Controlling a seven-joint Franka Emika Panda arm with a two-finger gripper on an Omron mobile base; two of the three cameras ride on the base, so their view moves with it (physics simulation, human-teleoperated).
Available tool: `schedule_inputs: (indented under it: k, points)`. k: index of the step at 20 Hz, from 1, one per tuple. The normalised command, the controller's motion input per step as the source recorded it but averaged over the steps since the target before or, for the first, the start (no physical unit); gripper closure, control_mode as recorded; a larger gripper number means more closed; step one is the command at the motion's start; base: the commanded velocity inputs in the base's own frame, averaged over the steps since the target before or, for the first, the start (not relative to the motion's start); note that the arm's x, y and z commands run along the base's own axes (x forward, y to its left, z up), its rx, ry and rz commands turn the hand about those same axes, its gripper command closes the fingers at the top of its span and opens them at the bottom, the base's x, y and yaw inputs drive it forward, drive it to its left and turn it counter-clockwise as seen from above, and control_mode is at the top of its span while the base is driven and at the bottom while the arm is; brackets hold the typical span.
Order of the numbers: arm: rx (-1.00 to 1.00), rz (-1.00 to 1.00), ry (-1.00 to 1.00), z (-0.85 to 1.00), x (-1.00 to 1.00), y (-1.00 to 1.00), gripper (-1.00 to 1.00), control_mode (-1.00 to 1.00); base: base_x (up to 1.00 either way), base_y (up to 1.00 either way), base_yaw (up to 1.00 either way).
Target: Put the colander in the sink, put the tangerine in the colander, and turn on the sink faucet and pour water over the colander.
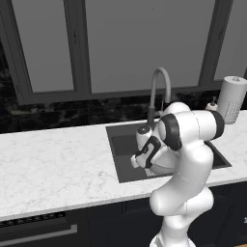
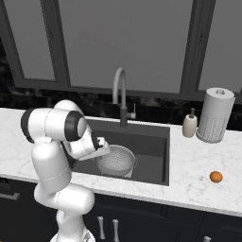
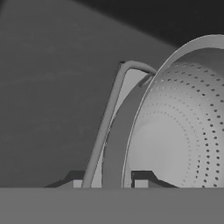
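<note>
colander inside the sink, gripper open around its rim

in the hand view the gripper [image 3: 108, 183] is open around the rim of the colander [image 3: 183, 131], one fingertip on each side of the wall by its thin side handle. in the right base view the colander [image 2: 116, 160] sits low centre, down in the sink [image 2: 151, 146] (dark basin). the tangerine [image 2: 216, 177] lies at lower right on the marble counter [image 2: 198, 189], well apart. the sink faucet [image 2: 121, 94] arches at centre.

Perforated matt metal colander [image 2: 116, 160]
</note>
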Motion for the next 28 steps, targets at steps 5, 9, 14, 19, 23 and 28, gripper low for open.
schedule_inputs:
  k: [5,9,14,19,23,28]
  points:
    - [0.0,0.0,0.0,-0.31,0.24,0.0,1.0,-1.0,0.0,0.0,0.0]
    - [0.0,0.0,0.0,-0.21,0.26,0.0,1.0,-1.0,0.0,0.0,0.0]
    - [0.0,0.0,0.0,-0.09,0.16,0.0,1.0,-1.0,0.0,0.0,0.0]
    - [0.0,0.0,0.0,0.0,0.0,0.0,-1.0,-1.0,0.0,0.0,0.0]
    - [0.0,0.0,0.0,0.0,0.0,0.0,-1.0,-1.0,0.0,0.0,0.0]
    - [0.0,0.0,-0.01,0.03,-0.04,0.0,-1.0,-1.0,0.0,0.0,0.0]
